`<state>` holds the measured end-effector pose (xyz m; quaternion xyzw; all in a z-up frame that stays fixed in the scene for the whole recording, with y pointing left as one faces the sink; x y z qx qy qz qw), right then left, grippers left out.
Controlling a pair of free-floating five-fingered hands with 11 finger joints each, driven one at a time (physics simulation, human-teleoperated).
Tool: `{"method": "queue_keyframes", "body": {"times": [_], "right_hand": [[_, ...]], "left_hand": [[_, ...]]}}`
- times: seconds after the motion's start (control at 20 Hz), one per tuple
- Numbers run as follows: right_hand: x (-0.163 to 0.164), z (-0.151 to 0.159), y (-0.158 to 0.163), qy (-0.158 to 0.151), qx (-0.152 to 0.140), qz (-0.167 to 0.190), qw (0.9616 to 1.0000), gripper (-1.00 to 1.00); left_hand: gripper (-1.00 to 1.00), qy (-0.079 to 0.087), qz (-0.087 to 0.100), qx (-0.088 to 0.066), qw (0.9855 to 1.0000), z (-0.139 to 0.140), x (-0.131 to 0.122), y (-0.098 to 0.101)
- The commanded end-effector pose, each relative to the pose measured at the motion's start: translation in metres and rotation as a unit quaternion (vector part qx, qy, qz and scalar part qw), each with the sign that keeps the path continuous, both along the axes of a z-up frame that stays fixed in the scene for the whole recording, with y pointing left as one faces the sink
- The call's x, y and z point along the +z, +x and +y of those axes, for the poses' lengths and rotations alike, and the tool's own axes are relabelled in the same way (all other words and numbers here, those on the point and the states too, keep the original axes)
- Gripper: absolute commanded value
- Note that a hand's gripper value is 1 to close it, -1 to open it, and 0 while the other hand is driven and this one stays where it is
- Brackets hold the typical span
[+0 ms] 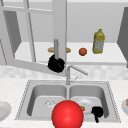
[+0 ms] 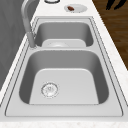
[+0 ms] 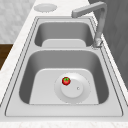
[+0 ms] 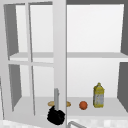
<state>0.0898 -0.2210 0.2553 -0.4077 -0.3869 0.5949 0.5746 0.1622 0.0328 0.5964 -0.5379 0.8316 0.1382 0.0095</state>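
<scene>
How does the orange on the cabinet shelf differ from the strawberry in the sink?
The orange is orange and plain, while the strawberry is red with a green top. The orange sits up on the cabinet shelf beside a yellow bottle; the strawberry lies on a plate down in the sink basin. Both are small, roundish fruits.

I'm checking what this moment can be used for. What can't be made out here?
- Left hand at the cabinet door handle, front view: a dark blob, so its fingers cannot be read.
- Bread on the shelf, upper view: its middle is hidden by the door frame.
- Plate in the right basin, front view: partly covered by the red ball.
- Right hand, front view: too small to show its fingers.
- Food on the far plate, left side view: too small to identify.
</scene>
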Motion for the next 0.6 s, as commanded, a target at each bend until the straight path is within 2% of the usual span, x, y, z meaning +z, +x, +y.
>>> {"method": "queue_keyframes", "body": {"times": [0.0,0.25,0.55], "right_hand": [[0.000,0.000,0.000,0.000,0.000,0.000,1.0000,0.00],[0.000,0.000,0.000,0.000,0.000,0.000,1.0000,0.00],[0.000,0.000,0.000,0.000,0.000,0.000,1.0000,0.00]], "left_hand": [[1.00,-0.015,0.000,-0.002,0.9999,0.026,-0.021,-0.028],[1.00,0.008,-0.005,-0.021,0.9997,0.044,-0.024,-0.060],[1.00,0.008,-0.001,-0.053,0.9986,0.068,-0.023,-0.095]]}}
